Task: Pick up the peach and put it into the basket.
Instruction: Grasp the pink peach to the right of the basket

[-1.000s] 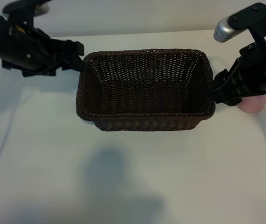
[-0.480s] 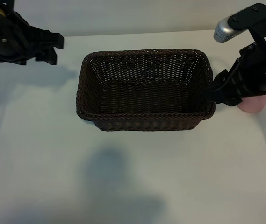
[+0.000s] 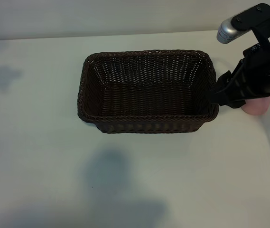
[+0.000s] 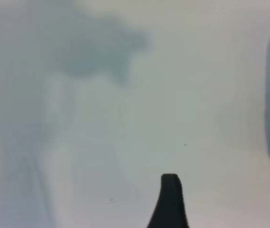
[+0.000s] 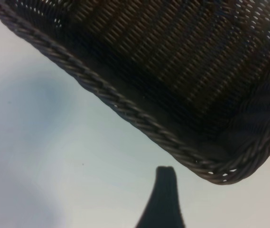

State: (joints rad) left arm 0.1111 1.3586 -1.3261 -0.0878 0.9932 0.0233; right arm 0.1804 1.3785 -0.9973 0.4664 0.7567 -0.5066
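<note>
Exterior view: the right gripper (image 3: 216, 97) hangs at the basket's (image 3: 146, 124) right end, claw released. The peach (image 3: 256, 107) lies just beyond the gripper, outside the basket. The left gripper's claw is also released.

dark brown rectangular woven wicker basket (image 3: 146, 90): rough, ribbed weave, braided rim, dull sheen on the strands
small round pale pink peach (image 3: 256, 107): smooth, matt skin
white table (image 3: 125, 180): smooth, matt, plain surface
right arm's black gripper (image 3: 220, 97): matt black plastic-looking housing
silver cylinder on the right arm (image 3: 227, 31): satin metallic finish
</note>
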